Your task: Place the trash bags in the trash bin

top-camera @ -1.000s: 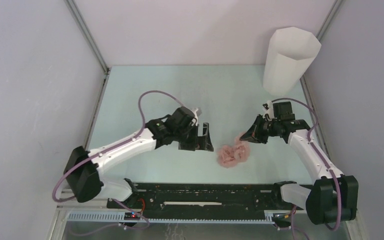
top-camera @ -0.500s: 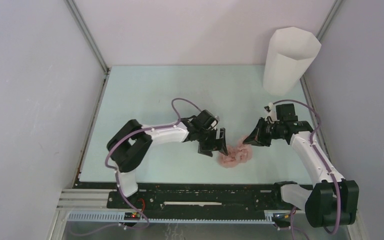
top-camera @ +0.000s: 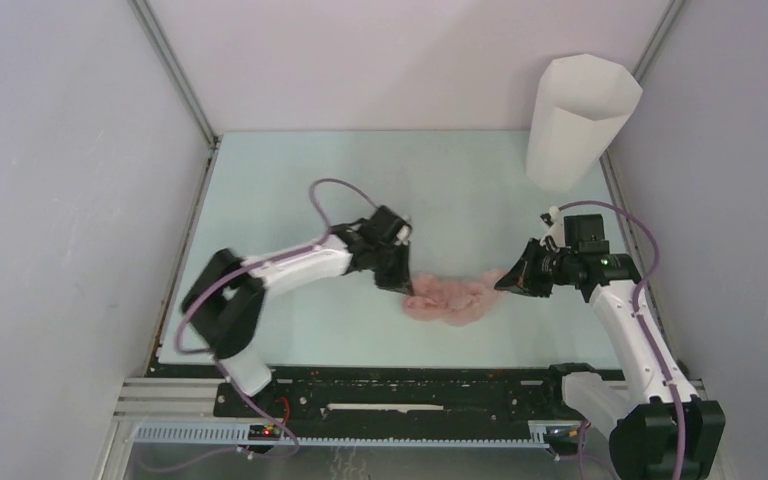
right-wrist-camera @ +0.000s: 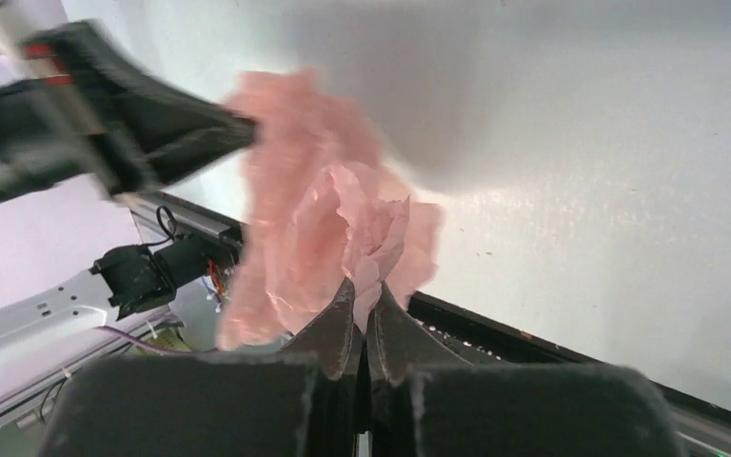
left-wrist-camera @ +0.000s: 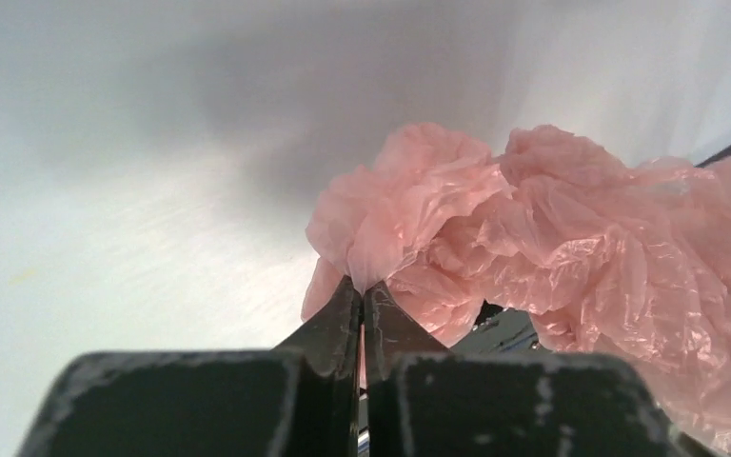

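1. left: the left arm's fingers (left-wrist-camera: 345,309) are pressed together on a fold of the thin, wrinkled pale-pink plastic film bag (top-camera: 450,297), pinching its left end low over the pale green bench (top-camera: 290,190).
2. middle: the bag lies drawn out lengthwise between the two arms. i cannot tell whether its middle touches the bench or hangs just above it.
3. right of that: the right arm's fingers (right-wrist-camera: 341,309) are likewise closed tight, with film caught between their tips at the bag's right end.
4. far right, back corner: the tall white many-sided plastic bin (top-camera: 575,120) stands upright with its mouth open, well apart from the bag.
5. progress, as i judge it: both ends are gripped, but the carry to the bin and the drop inside are not yet done, so most of the task is left.
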Available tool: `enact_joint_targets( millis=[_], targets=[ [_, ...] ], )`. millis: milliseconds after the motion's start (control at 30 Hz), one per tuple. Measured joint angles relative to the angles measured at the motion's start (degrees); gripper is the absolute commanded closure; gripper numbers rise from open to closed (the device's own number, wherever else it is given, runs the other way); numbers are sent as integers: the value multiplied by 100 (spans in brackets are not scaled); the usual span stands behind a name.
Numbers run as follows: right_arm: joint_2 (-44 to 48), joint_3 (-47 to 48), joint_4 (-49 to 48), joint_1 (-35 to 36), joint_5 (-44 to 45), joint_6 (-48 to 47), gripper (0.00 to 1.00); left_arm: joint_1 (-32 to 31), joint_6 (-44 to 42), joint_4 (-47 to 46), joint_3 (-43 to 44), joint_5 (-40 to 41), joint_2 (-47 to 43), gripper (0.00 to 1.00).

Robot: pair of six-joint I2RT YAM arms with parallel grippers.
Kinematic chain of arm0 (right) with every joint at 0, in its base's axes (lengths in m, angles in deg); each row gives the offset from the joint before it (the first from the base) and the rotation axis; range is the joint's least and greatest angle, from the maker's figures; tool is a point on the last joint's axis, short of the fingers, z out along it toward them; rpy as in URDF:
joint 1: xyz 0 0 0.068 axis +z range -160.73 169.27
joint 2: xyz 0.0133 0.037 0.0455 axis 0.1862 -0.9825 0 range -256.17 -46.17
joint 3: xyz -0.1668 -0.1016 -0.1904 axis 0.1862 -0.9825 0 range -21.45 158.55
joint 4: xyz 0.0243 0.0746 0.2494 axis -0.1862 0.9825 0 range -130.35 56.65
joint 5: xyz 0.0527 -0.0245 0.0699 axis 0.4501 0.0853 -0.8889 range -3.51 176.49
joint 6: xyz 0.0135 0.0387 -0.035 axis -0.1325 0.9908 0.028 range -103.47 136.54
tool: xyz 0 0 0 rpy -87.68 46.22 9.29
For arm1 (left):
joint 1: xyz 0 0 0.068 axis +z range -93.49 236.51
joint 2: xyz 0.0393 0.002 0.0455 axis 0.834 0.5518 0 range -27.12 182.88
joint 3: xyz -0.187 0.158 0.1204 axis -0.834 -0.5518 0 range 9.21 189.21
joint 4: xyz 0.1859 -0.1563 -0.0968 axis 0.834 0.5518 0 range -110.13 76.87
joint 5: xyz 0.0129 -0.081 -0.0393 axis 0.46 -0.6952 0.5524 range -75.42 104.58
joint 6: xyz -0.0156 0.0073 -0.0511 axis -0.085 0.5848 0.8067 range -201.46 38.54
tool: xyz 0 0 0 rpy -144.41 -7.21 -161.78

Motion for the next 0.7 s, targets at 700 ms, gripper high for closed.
enact_joint_targets(
  millis=[700],
  targets=[
    [901, -17, 179, -87, -400, -48, 99, 1248, -1257, 1307, -577, 1917, -5215, 100]
  ],
)
